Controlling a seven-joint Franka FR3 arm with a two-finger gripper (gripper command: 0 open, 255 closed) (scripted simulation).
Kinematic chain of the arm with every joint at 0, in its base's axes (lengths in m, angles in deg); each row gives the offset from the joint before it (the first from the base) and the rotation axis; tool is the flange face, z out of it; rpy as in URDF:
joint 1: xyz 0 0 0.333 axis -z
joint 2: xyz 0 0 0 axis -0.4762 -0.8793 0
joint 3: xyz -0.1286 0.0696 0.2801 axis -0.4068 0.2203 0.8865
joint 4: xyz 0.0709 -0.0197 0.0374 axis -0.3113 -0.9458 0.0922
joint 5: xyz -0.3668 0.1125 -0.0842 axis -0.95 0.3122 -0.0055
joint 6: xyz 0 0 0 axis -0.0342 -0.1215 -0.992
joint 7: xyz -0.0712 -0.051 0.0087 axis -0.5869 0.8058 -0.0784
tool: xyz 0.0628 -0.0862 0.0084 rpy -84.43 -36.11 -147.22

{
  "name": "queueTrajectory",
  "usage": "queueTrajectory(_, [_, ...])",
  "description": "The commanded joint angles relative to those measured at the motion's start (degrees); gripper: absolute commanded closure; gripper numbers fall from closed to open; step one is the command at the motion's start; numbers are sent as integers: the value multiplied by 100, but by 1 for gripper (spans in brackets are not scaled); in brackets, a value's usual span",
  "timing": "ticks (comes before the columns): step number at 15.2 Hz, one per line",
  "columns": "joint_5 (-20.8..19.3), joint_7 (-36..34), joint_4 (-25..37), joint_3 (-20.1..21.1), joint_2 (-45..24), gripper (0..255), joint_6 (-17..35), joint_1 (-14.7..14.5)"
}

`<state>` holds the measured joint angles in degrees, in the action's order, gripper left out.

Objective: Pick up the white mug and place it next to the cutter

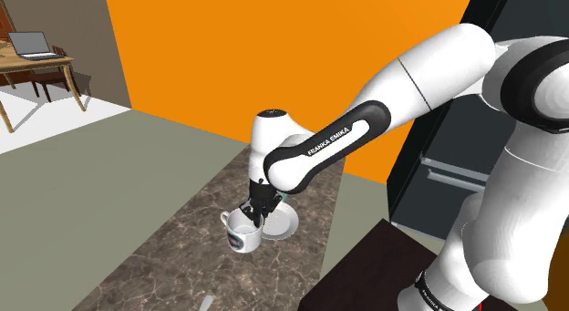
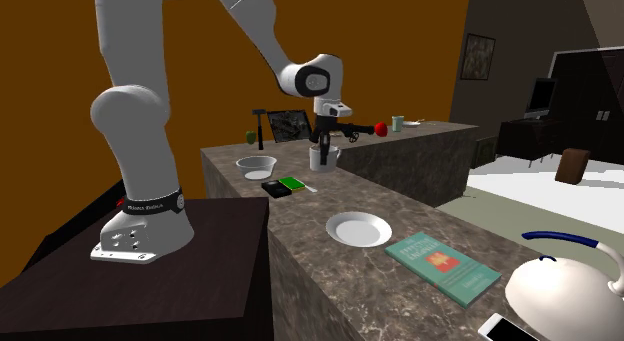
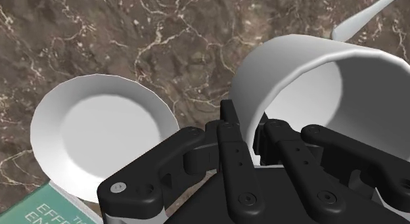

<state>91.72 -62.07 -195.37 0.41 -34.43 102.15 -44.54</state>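
wrist view cuts off the white mug (image 3: pixel 289 58), its wall clamped between the hand (image 3: pixel 253 121) fingers.

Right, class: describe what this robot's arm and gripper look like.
The arm is made of smooth, rounded white links with dark joints. A black band carries white FRANKA EMIKA lettering. The gripper is all black, with two jointed fingers fixed by round pivots.
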Motion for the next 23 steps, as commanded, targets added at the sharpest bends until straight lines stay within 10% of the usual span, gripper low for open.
queueTrajectory(1, [-57,-313,155,103,-134,255,-5,-158])
queueTrajectory(6, [-250,-1086,669,324,-521,255,-105,-584])
queueTrajectory(23, [-593,-1262,578,147,-1582,255,1023,-726])
